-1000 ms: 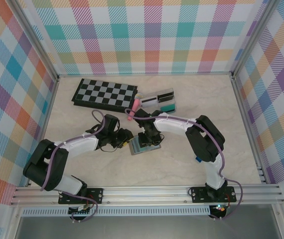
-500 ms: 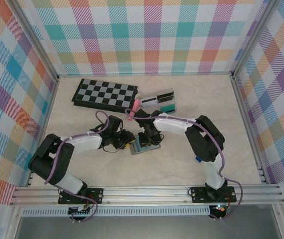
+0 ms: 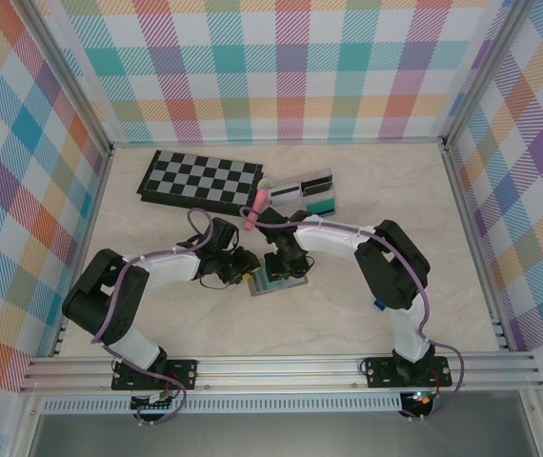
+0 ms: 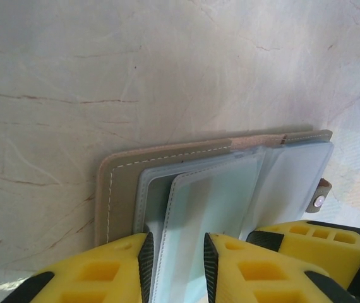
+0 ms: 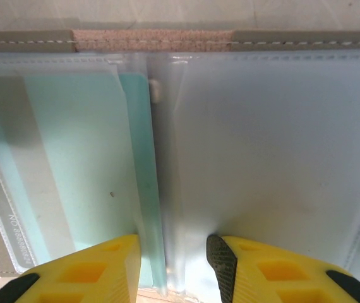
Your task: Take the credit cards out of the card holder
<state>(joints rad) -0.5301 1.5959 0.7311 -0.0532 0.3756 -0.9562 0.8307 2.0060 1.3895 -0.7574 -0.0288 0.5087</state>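
From above, the card holder (image 3: 273, 286) lies open and flat on the table (image 3: 395, 200), with its long side running roughly left to right. The left gripper (image 3: 246, 273) is at its left end and the right gripper (image 3: 286, 269) is over its middle, so both arms are right at the holder.

In the left wrist view, the left gripper (image 4: 179, 243) has its fingers a little apart. A clear leaf (image 4: 211, 208) of the holder runs up out of the gap between them. The gap looks wider than the leaf, so it does not look clamped, though it is not possible to tell whether a pad already touches it. The snap tab (image 4: 319, 201) is on the far right side.

In the right wrist view, the right gripper (image 5: 174, 243) is partly open, one finger on each side of the fold (image 5: 158, 158), and nothing is pinched between them. It seems to rest on the leaves.

The teal card (image 5: 72, 170) sits in the pocket left of the fold, with its long axis parallel to the fold. That is the left gripper's side, so the left arm is the nearer one. A brighter teal strip just beside the fold suggests that this edge is uncovered, and so the card would probably come out toward the fold.
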